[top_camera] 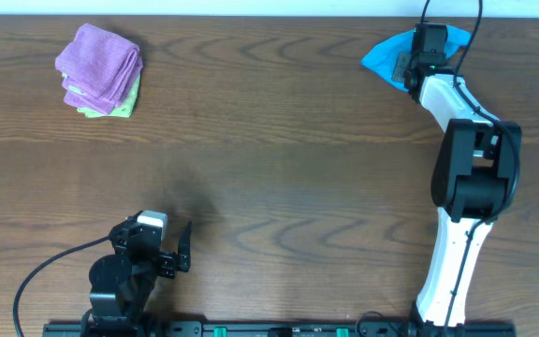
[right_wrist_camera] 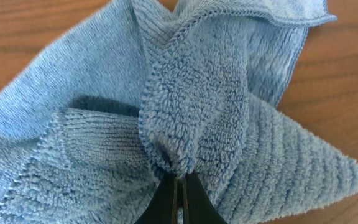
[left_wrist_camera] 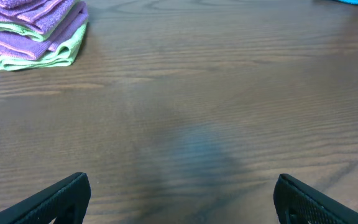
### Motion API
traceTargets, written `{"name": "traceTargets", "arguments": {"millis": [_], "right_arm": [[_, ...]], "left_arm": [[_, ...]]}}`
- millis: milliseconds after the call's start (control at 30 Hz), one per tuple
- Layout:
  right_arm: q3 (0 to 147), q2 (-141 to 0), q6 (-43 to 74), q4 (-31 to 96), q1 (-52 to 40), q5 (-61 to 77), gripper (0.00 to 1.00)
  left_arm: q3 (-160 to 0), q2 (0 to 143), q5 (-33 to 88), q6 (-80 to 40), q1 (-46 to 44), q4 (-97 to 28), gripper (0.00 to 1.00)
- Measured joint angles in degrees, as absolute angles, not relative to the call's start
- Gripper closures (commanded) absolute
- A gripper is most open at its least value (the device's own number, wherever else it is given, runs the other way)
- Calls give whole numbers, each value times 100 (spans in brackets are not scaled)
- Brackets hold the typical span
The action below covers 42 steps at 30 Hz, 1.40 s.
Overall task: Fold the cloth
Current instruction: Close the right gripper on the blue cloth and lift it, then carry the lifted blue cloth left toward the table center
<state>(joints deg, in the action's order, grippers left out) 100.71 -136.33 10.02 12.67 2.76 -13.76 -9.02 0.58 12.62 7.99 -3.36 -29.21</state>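
A blue cloth [top_camera: 385, 54] lies crumpled at the far right of the wooden table. My right gripper [top_camera: 426, 56] is on top of it. In the right wrist view the black fingers [right_wrist_camera: 178, 178] are shut on a bunched ridge of the blue cloth [right_wrist_camera: 191, 93], which fills the view. My left gripper [top_camera: 182, 247] is open and empty near the front left edge; in the left wrist view its fingertips [left_wrist_camera: 182, 196] are wide apart over bare table.
A folded stack of purple and green cloths [top_camera: 101, 71] sits at the far left, also in the left wrist view [left_wrist_camera: 33, 31]. The right arm [top_camera: 471, 178] stretches from the front edge to the back right.
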Motion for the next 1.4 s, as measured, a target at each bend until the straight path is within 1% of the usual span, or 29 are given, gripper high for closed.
{"name": "traceTargets", "arguments": {"millis": [200, 433, 767, 1167, 1400], "right_arm": [[10071, -13633, 1007, 1522, 148, -1426, 99], [10053, -13294, 1004, 1608, -589, -1444, 99], [10044, -11233, 878, 2213, -1726, -1236, 99], [10044, -8755, 829, 3382, -3065, -191, 99], [10044, -7841, 827, 4329, -3529, 30, 99]], "left_arm": [[-902, 58, 1262, 799, -336, -2921, 5], [-902, 58, 1264, 799, -336, -2921, 5], [-902, 58, 1264, 799, -336, -2921, 5], [-902, 58, 1262, 799, -336, -2923, 5], [-902, 58, 1262, 799, -336, -2923, 5]]}}
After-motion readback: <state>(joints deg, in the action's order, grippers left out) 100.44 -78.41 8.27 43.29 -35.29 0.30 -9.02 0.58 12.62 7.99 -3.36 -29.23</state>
